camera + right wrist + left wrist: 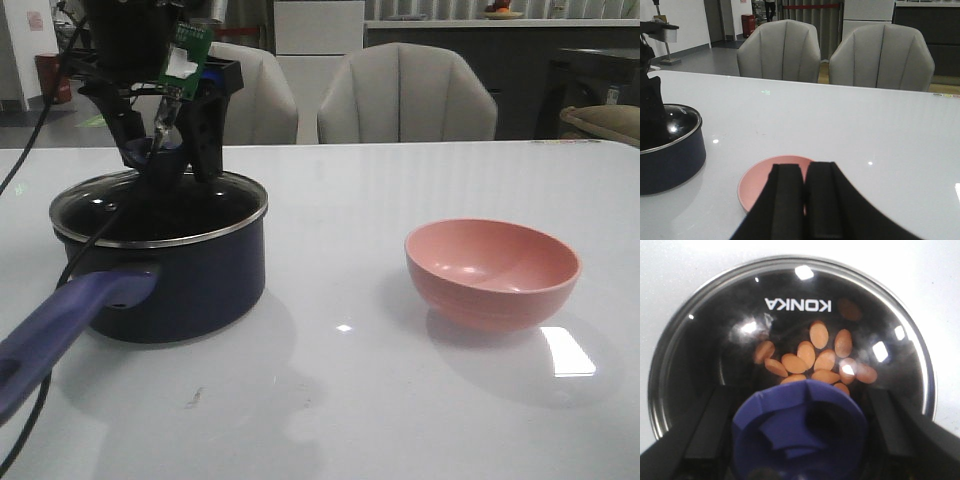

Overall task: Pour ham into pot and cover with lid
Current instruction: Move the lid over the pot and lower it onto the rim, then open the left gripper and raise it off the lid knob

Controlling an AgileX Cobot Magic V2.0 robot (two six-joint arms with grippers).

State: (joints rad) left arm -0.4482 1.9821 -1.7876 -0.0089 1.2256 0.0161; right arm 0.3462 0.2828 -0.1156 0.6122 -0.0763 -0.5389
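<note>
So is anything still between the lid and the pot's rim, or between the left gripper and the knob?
Nothing visible. The lid sits on the pot with the ham under the glass. The left gripper fingers flank the blue knob with nothing between.

You have one pot (175, 290), one glass lid (710, 355), one pink bowl (492, 272), two chairs (778, 50), and roughly a dozen ham slices (819, 334) under the lid.

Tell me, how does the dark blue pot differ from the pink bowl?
The dark navy round saucepan has a long handle and straight walls; the salmon-pink round bowl has none and curves. The saucepan is covered by a glass lid with orange ham slices inside; the bowl sits open and empty. Both stand upright on the white table.
</note>
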